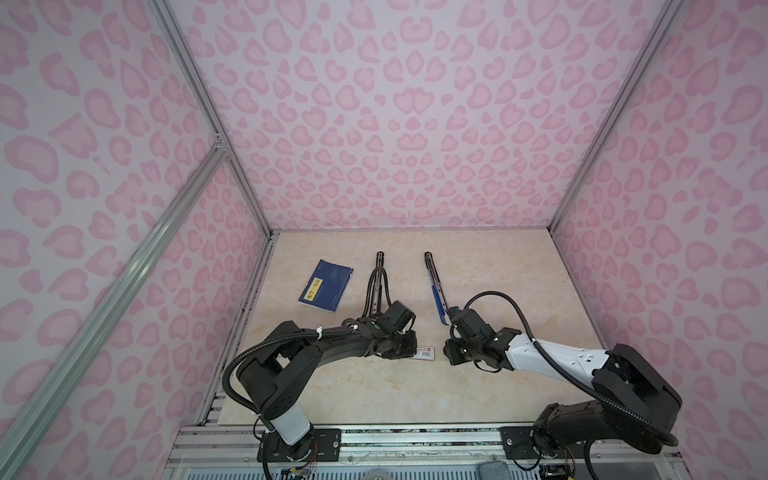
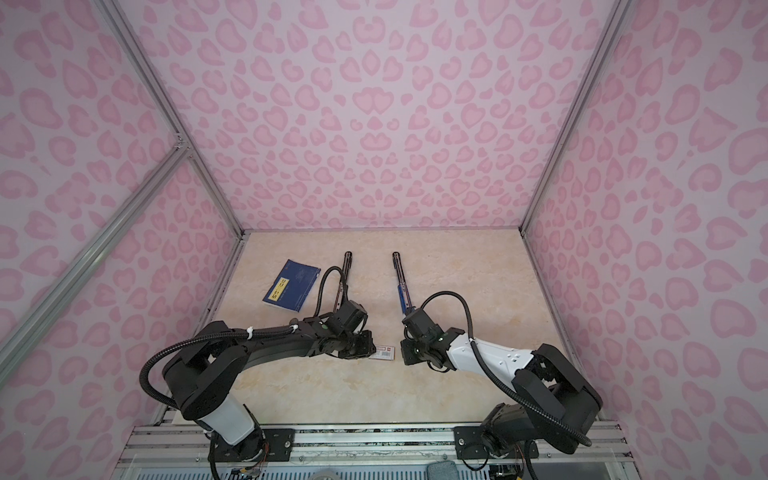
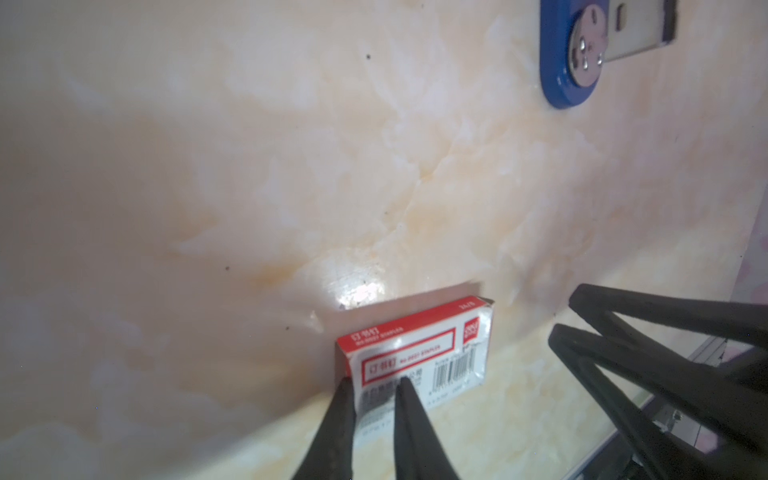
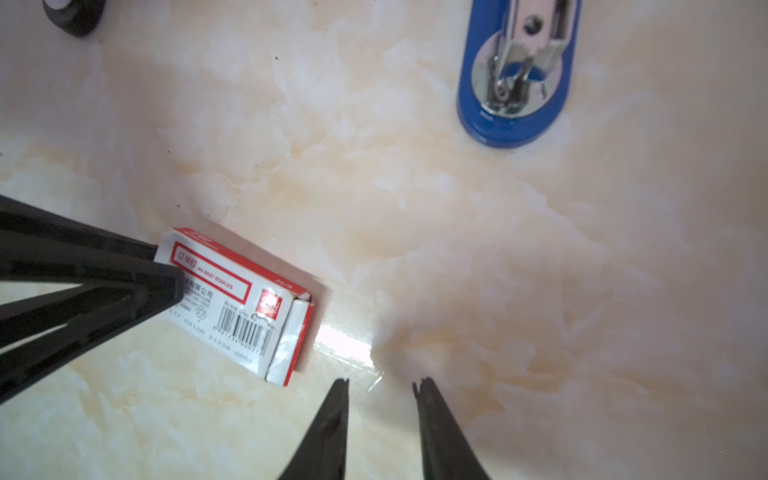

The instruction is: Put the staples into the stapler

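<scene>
left gripper (image 3: 374, 384) barely parted, tips resting on the box (image 3: 415, 353), not clamping it. right gripper (image 4: 381, 382) open, empty, just beside its flap. I see no staples, likely inside. Risk: box skids on glossy desk (image 4: 498, 270). Blue stapler (image 4: 515, 83) well apart. Print: "STAPLES", "24/6".

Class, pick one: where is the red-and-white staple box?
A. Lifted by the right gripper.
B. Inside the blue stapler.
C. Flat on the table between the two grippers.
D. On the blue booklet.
C: the red-and-white staple box lies flat on the table, with the left gripper at one end and the open, empty right gripper beyond the other.
</scene>
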### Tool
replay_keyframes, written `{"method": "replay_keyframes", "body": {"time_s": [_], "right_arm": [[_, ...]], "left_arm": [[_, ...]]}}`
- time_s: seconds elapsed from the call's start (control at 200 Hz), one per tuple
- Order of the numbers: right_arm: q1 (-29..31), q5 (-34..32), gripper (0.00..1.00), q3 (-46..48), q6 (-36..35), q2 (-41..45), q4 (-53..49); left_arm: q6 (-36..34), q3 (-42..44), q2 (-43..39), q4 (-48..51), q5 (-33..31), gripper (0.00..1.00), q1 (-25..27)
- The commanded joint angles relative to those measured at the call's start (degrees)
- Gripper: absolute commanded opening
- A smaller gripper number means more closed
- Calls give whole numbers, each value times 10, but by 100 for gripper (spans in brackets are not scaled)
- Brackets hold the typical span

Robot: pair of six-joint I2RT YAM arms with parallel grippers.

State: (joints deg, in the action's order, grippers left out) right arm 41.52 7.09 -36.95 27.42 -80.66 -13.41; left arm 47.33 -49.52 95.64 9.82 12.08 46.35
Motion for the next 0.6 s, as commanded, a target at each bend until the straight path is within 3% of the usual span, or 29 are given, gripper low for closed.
{"method": "replay_keyframes", "body": {"time_s": [0.0,0.235,0.595], "right_arm": [[0,1,32,3,5,0,1],[1,13,33,7,11,-3,15],[11,12,34,4,19,-8,23]], "left_arm": [[4,0,-12,11,-5,27,0],[3,3,-22,15,-11,32,-1],[7,16,-22,28,-27,31,-3]]}}
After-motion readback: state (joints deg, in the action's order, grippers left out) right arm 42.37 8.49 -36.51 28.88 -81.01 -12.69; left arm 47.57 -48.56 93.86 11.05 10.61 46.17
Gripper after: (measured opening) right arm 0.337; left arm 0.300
